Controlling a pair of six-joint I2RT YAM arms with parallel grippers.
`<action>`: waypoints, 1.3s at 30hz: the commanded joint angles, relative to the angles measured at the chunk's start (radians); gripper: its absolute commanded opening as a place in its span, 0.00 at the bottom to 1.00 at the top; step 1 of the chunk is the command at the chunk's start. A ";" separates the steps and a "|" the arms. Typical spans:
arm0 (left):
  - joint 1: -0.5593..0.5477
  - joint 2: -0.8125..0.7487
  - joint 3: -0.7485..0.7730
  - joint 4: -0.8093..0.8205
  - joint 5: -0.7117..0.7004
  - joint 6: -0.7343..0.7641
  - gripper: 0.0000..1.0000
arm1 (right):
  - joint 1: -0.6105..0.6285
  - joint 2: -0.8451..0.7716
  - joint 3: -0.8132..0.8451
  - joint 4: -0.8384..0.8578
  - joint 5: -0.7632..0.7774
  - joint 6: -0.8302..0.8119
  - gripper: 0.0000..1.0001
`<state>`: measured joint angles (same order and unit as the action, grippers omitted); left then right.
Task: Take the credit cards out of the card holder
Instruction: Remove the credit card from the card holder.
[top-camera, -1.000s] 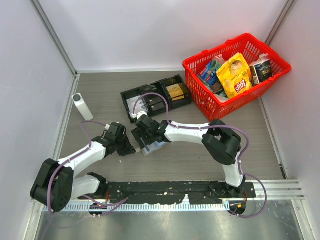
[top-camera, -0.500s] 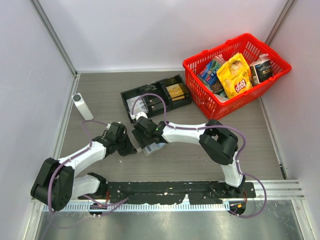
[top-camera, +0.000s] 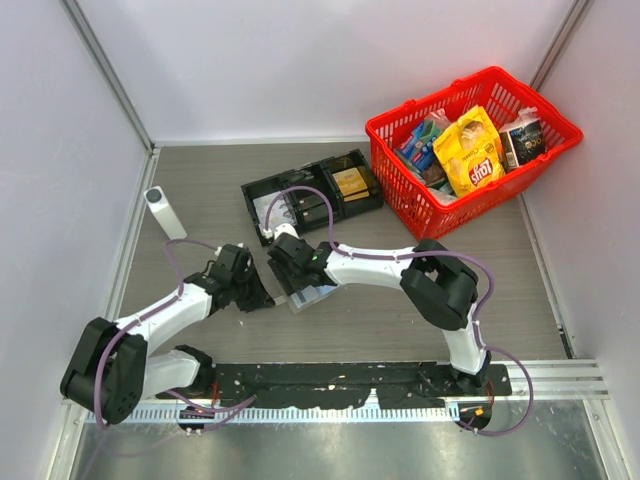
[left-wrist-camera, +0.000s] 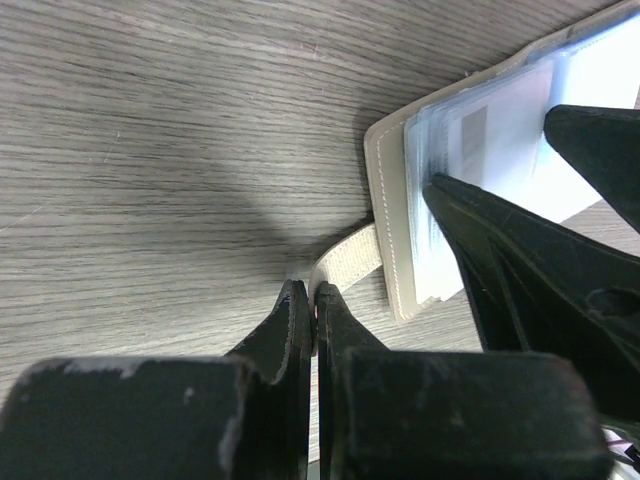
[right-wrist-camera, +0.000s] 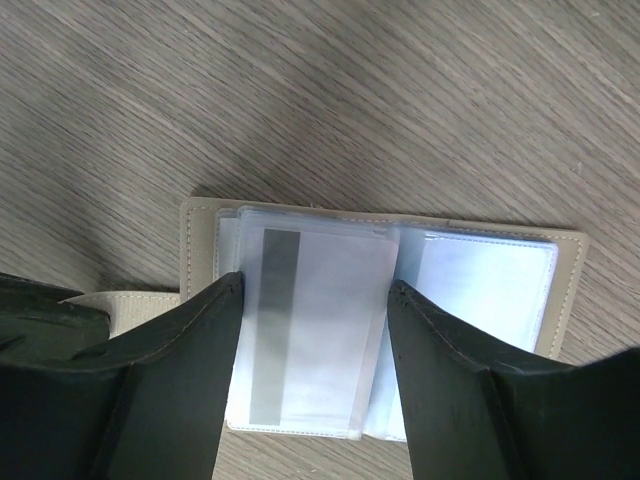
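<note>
Card holder (top-camera: 312, 297) lies open and flat on table (top-camera: 501, 341), left of centre, just near of black tray (top-camera: 250, 190), between the two grippers. Beige cover, clear sleeves inside.

Left gripper (left-wrist-camera: 313, 296): fingers pressed together, pinching the holder's beige strap (left-wrist-camera: 348, 262) at its left end. Strap runs flat from the cover's left edge to the fingertips.

Right gripper (right-wrist-camera: 314, 293): fingers spread, one on each side of the top card (right-wrist-camera: 330, 250) on the holder's left half. Tips sit right at the card's two side edges; can't tell if they squeeze it yet. Card is whitish with a grey stripe down one side and is inside the holder outline, on a small stack of sleeves. Right half shows another pale card (right-wrist-camera: 485, 275) under clear plastic. All cards are in the holder.

Right arm reaches left across the table, low. Left arm also low, its gripper just left of the holder.

Elsewhere: red basket (top-camera: 372, 128) of snack packs far right, white cylinder (top-camera: 165, 212) standing far left, gold block (top-camera: 353, 183) in the tray.
</note>
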<state>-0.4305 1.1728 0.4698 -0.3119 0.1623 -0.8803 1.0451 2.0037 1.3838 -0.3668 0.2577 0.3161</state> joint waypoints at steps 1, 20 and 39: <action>0.004 -0.022 -0.003 -0.052 0.003 0.030 0.00 | -0.017 -0.091 0.020 -0.035 0.077 -0.018 0.63; 0.004 -0.010 0.013 -0.081 -0.014 0.037 0.00 | -0.062 -0.178 -0.060 -0.058 0.097 -0.023 0.63; 0.004 0.018 0.288 -0.277 -0.153 0.083 0.32 | -0.209 -0.313 -0.199 0.089 -0.147 0.018 0.38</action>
<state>-0.4297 1.2255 0.6682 -0.5148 0.0605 -0.8238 0.8612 1.7752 1.2095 -0.3946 0.2314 0.3035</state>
